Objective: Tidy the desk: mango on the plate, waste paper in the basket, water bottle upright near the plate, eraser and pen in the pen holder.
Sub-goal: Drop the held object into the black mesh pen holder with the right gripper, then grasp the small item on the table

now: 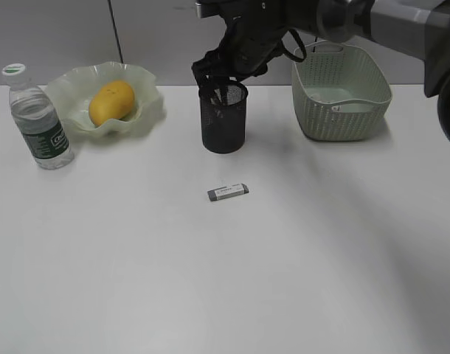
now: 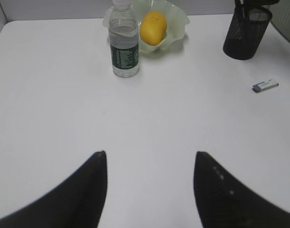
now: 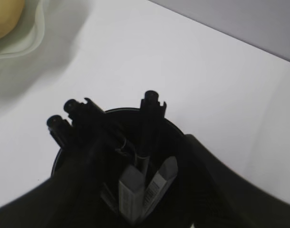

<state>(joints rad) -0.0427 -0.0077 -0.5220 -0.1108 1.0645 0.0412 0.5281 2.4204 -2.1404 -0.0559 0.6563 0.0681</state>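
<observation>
Mango (image 1: 112, 102): smooth yellow-orange oval with a few dark specks, lying in the plate (image 1: 144, 81), a pale green translucent dish with a wavy ruffled rim, back left of the surface (image 1: 225, 280)

Water bottle (image 1: 39, 118): clear plastic, white cap, dark green label, standing upright just beside the plate on its left front

Pen holder (image 1: 223, 122): black mesh cylinder, upright near the back middle, between plate and basket. Right wrist view shows pens (image 3: 147, 123) standing inside with dark ends poking above the rim, plus a couple of grey-white rectangular pieces lower in the cup

Eraser (image 1: 228, 192): small grey-and-white block lying flat on the surface in front of the pen holder, apart from it

Basket (image 1: 341, 92): pale green, woven-look sides, cut-out handles, back right. Something small and white shows on its floor, too small to identify

Right gripper (image 1: 219, 80): right above the pen holder mouth; the jaws are apart, can't tell whether they touch a pen – it's all black on black

Left gripper (image 2: 149, 190): high over bare surface at the near left, jaws spread, nothing between them
</observation>
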